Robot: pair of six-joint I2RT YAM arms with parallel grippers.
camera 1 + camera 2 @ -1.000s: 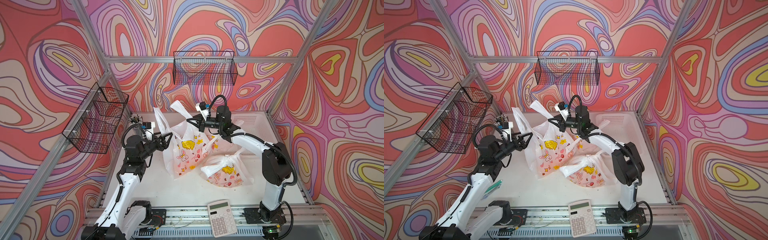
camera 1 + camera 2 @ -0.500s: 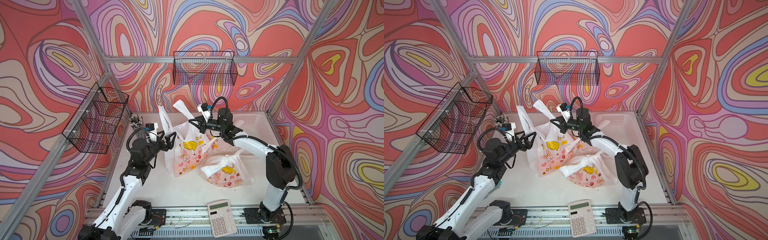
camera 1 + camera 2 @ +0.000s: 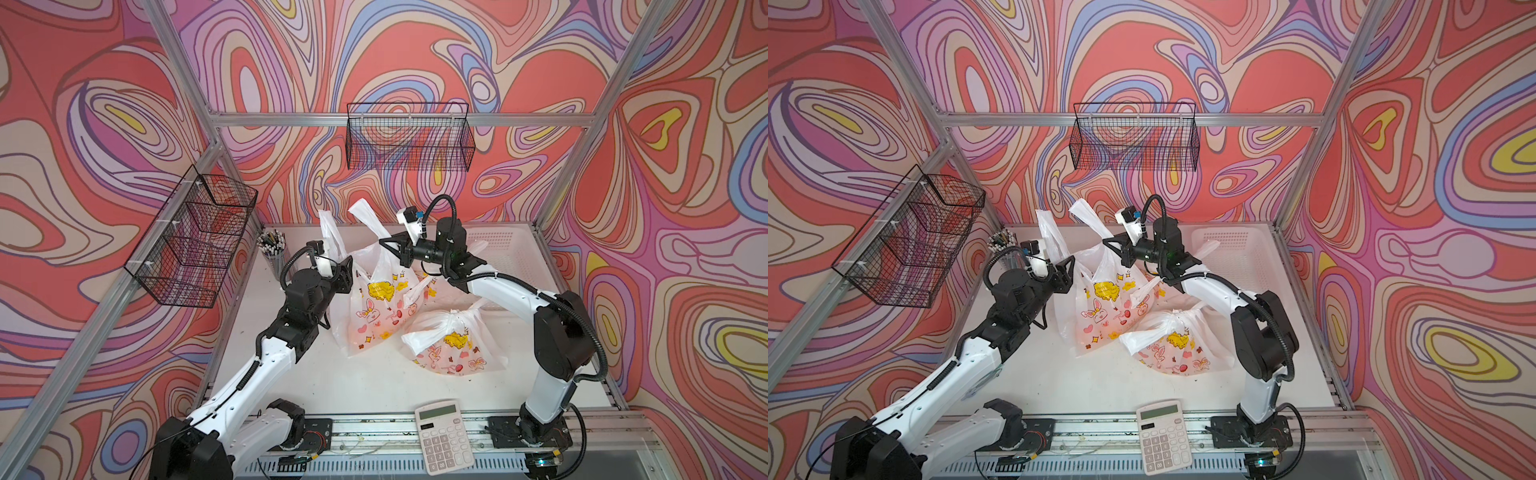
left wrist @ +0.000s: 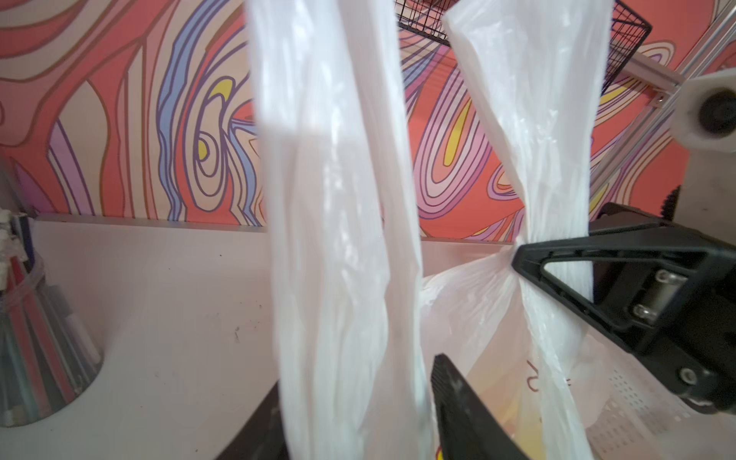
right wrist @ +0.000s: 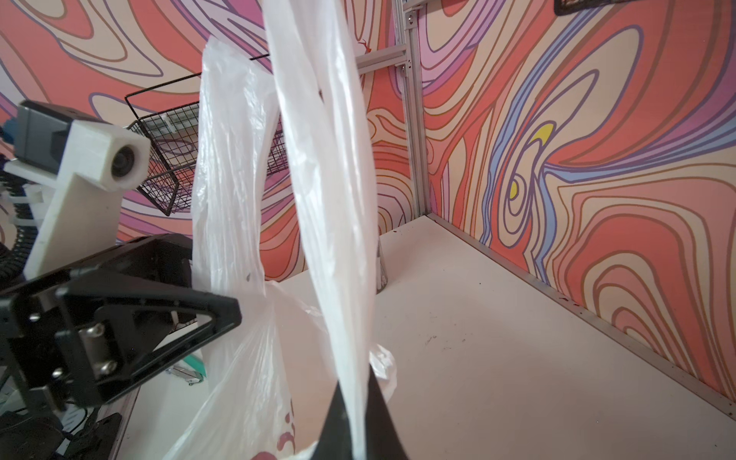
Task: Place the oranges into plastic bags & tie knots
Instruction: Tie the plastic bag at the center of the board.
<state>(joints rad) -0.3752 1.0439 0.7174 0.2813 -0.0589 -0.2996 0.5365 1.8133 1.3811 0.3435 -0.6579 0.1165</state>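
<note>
My left gripper (image 4: 356, 378) straddles the left handle (image 4: 338, 199) of the bag (image 3: 374, 307), jaws half closed; I can't tell whether they bite yet. The bag stands on the tabletop (image 3: 332, 382) between my arms, and my right gripper (image 3: 388, 247) pinches the right handle (image 3: 365, 216) tight. If I pull before the left grip sets, the thin plastic could slip free and the bag sag. A second ago my left gripper stood wide, short of the handle.

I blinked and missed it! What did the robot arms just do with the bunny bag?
The left gripper swung in to the open, thin white bunny-printed plastic bag; its jaws now straddle the nearer handle loop. The right gripper stayed shut on the other handle loop. The knotted white plastic bag and white calculator haven't moved.
</note>
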